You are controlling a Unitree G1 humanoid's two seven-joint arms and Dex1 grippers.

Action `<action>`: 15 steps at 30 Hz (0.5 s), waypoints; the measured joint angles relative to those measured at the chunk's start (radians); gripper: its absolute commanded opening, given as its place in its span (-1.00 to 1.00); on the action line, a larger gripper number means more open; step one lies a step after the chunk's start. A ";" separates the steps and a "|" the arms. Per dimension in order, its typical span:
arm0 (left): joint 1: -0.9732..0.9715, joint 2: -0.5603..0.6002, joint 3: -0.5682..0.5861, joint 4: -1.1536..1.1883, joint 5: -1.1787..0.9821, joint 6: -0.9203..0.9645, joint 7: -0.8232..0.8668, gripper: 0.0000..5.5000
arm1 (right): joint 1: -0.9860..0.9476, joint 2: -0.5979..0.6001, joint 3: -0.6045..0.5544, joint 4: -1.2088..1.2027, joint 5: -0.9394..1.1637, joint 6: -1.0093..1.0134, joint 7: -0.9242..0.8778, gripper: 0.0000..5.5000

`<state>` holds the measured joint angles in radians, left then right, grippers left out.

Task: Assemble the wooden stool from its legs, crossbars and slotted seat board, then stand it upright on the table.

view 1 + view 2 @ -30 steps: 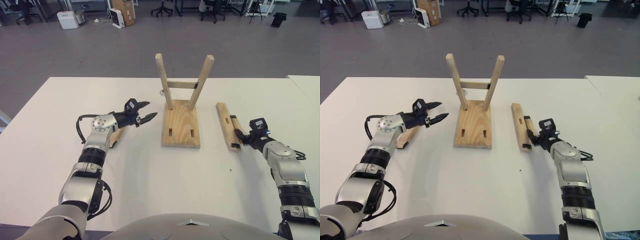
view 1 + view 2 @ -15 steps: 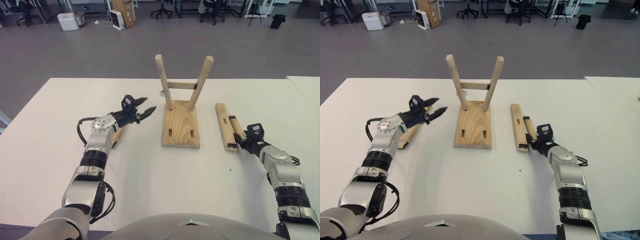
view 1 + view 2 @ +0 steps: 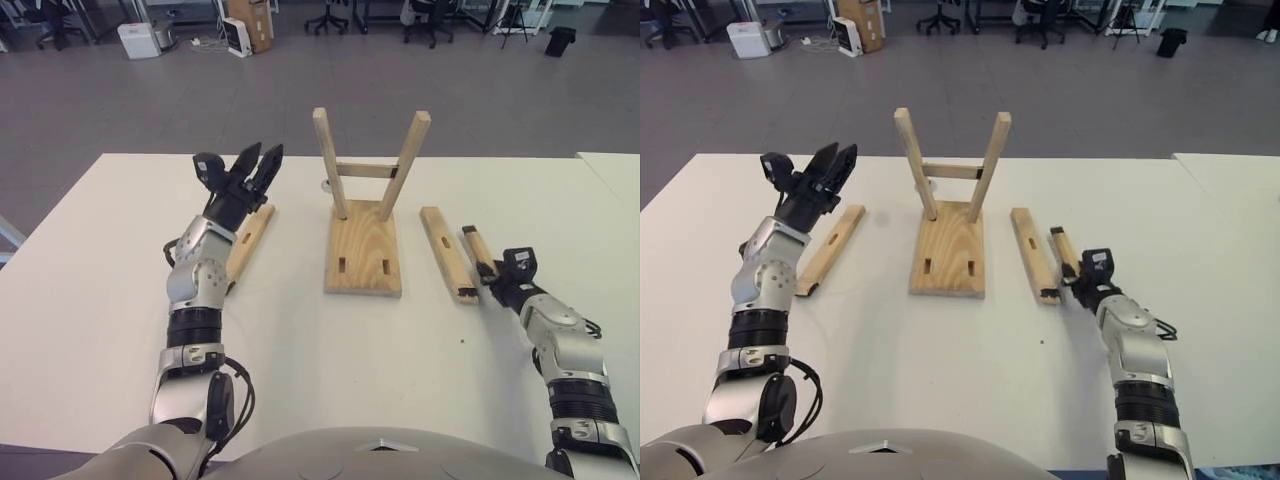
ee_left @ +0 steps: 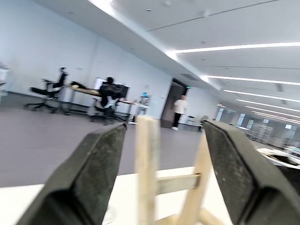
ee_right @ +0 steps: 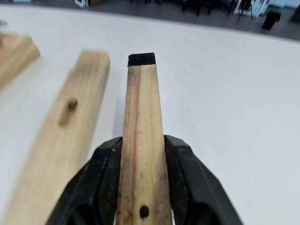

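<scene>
Left gripper (image 3: pixel 265 152), earlier levelled toward the seat board (image 3: pixel 362 255), is now pointing up over the far end of the left loose leg (image 3: pixel 245 240), fingers spread apart. Right gripper (image 5: pixel 142 142) is clamping a black-tipped bar (image 5: pixel 141 93), which is now lying apart from the right loose leg (image 3: pixel 446 253). Seat board is lying flat mid-table (image 3: pixel 300 380), carrying two upright legs (image 3: pixel 330 165) joined by a crossbar (image 3: pixel 365 170).

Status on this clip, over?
Left gripper open, raised above table. Right gripper shut on slim black-tipped wooden bar. Slotted wooden seat board holds two legs, one crossbar. Near slots unobstructed.
</scene>
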<state>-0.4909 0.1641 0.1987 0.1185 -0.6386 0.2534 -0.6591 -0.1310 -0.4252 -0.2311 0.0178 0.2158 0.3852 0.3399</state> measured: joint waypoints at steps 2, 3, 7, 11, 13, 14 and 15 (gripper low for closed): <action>-0.049 -0.002 -0.037 -0.066 -0.036 0.076 0.002 0.10 | -0.084 -0.014 0.039 -0.178 0.039 -0.005 0.053 -0.52; -0.061 -0.006 -0.044 -0.088 -0.058 0.109 0.009 0.10 | -0.106 -0.021 0.070 -0.255 0.057 -0.009 0.087 -0.52; -0.075 -0.027 -0.070 -0.139 -0.111 0.237 0.062 0.10 | -0.116 -0.026 0.161 -0.465 0.113 -0.023 0.175 -0.52; -0.075 -0.074 -0.073 -0.170 -0.191 0.356 0.150 0.10 | -0.116 0.003 0.226 -0.502 0.098 -0.046 0.173 -0.52; -0.075 -0.100 -0.061 -0.189 -0.248 0.404 0.183 0.10 | -0.116 0.009 0.239 -0.502 0.090 -0.059 0.162 -0.52; -0.075 -0.114 -0.054 -0.200 -0.278 0.421 0.199 0.10 | -0.116 0.012 0.253 -0.502 0.089 -0.066 0.164 -0.52; -0.077 -0.133 -0.044 -0.205 -0.325 0.443 0.213 0.10 | -0.113 0.017 0.270 -0.501 0.088 -0.075 0.167 -0.52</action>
<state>-0.5678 0.0316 0.1546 -0.0860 -0.9639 0.6966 -0.4461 -0.2443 -0.4081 0.0392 -0.4834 0.3040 0.3105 0.5070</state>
